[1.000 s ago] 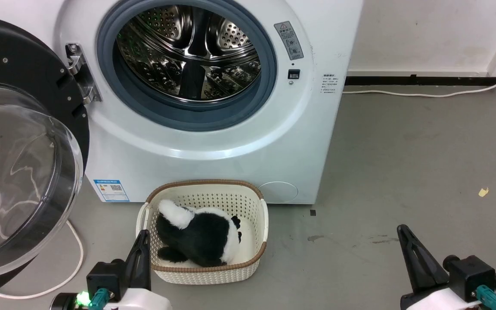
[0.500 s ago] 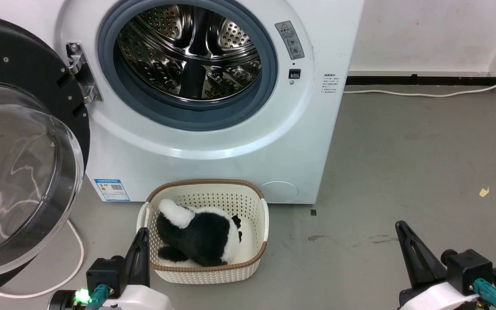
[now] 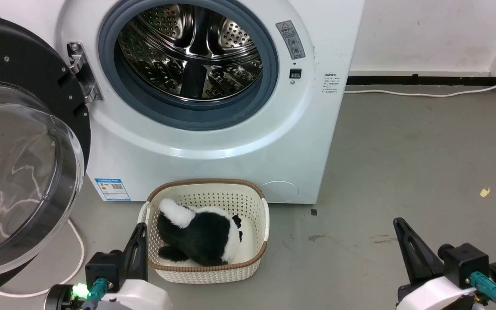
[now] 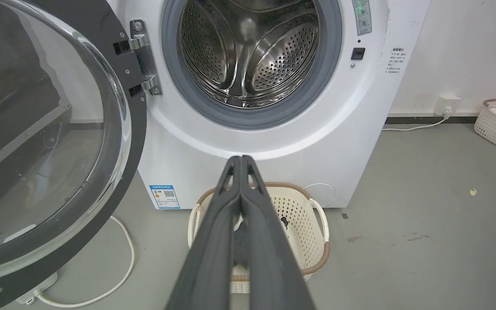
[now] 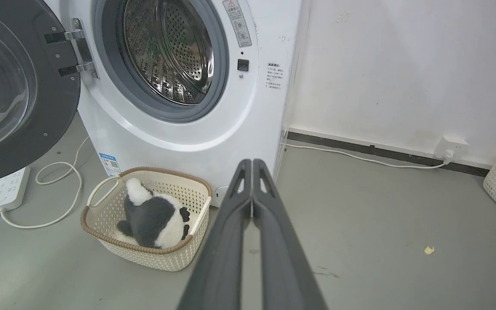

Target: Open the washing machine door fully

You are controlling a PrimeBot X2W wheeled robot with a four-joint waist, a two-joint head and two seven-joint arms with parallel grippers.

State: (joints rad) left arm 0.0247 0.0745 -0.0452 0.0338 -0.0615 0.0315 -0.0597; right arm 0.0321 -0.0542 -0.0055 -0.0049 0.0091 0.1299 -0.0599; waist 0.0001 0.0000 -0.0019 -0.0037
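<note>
Both grippers have crept a tiny bit farther from the robot since a second ago, and nothing else has moved.

The left gripper (image 4: 241, 160) has its two long dark fingers pressed flat together. It holds nothing. From the head, it sits low on the left, just beside the near left corner of a cream plastic basket with holes and a brown rim (image 3: 207, 182). I cannot tell if it touches the basket.

The right gripper (image 5: 252, 162) has its fingertips touching too, and it is empty. It is over the bare grey floor (image 3: 403, 150), well to the right of the basket.

A soft black and white toy animal (image 3: 200, 237) lies inside the basket. The basket stands on the floor, right up against the front of the big white washing machine (image 3: 213, 142). A small blue label (image 3: 111, 189) is stuck low on the machine's front, left of the basket.

The big round black-rimmed washing machine door with the bulging clear glass window (image 3: 20, 163) is open. It hangs from a shiny metal hinge (image 3: 80, 71) on the left of the opening and is swung far out to the left. The shiny steel drum with little holes (image 3: 190, 51) shows, with the blue-grey rubber ring (image 3: 144, 101) around it.

A white cable (image 3: 75, 254) curls on the floor under the door. Far right, another white cable (image 3: 403, 94) runs along the wall.
</note>
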